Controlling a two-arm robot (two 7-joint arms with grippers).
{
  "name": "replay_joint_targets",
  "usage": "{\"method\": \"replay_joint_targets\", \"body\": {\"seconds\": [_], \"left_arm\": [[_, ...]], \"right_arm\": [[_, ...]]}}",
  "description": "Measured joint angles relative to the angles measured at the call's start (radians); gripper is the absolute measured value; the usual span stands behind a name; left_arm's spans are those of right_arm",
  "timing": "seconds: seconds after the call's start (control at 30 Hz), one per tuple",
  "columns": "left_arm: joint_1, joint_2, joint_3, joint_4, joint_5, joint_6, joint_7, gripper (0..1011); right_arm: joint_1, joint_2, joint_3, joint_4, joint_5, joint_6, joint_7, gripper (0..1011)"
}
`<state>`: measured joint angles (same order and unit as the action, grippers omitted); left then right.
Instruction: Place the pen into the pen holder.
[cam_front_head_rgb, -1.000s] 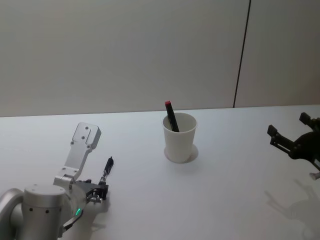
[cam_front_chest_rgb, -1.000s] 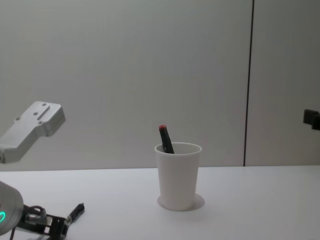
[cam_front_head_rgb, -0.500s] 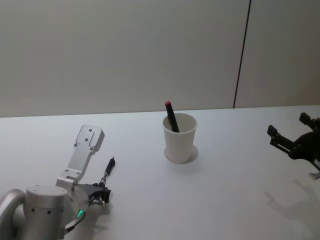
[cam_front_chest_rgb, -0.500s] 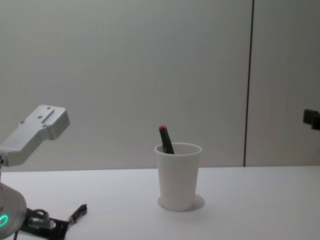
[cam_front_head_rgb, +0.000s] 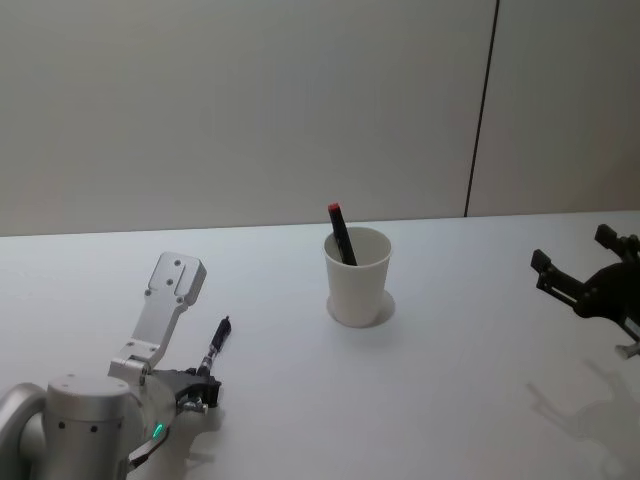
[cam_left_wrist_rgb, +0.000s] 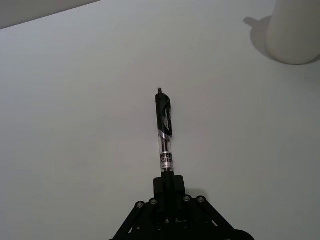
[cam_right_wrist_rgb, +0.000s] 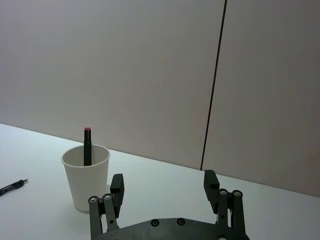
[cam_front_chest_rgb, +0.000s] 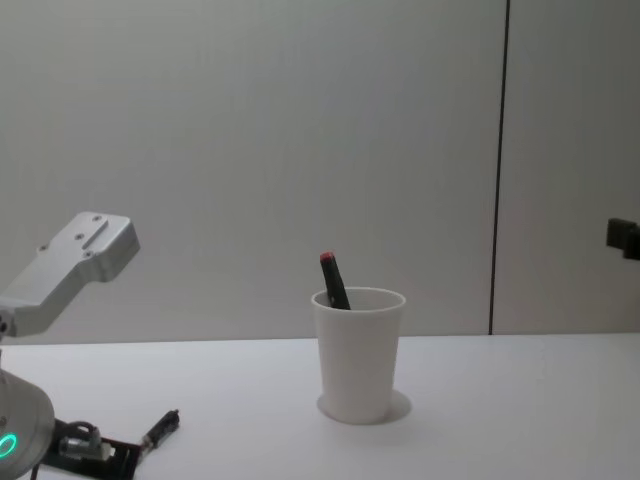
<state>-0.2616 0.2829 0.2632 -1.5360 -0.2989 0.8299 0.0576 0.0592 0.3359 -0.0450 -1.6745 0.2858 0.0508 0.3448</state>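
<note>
My left gripper (cam_left_wrist_rgb: 168, 184) is clamped on one end of the black click pen (cam_left_wrist_rgb: 165, 131), low near the table (cam_front_head_rgb: 450, 400) and well left of the white paper cup (cam_front_head_rgb: 357, 278), leaving its length free to tip in, while my right gripper (cam_right_wrist_rgb: 164, 183) hangs open, idle, off right.

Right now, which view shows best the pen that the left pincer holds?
The left wrist view: the pen shows large, full length, gripped by the left pincer. Head and chest views show it small; the right wrist view catches one end.
</note>
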Motion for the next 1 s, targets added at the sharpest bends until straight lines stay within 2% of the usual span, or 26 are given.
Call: {"method": "replay_joint_targets", "body": {"seconds": [0.63,1.0], "left_arm": [[0.008,0.015,-0.018,-0.013,0.035,-0.128,-0.041,123],[0.016,0.036,-0.029,-0.029,0.083,-0.244,-0.089,123]], "right_arm": [[0.0,0.0,0.0,0.0,0.0,0.0,0.0,1002],[0.0,0.0,0.0,0.0,0.0,0.0,0.0,1002]]}}
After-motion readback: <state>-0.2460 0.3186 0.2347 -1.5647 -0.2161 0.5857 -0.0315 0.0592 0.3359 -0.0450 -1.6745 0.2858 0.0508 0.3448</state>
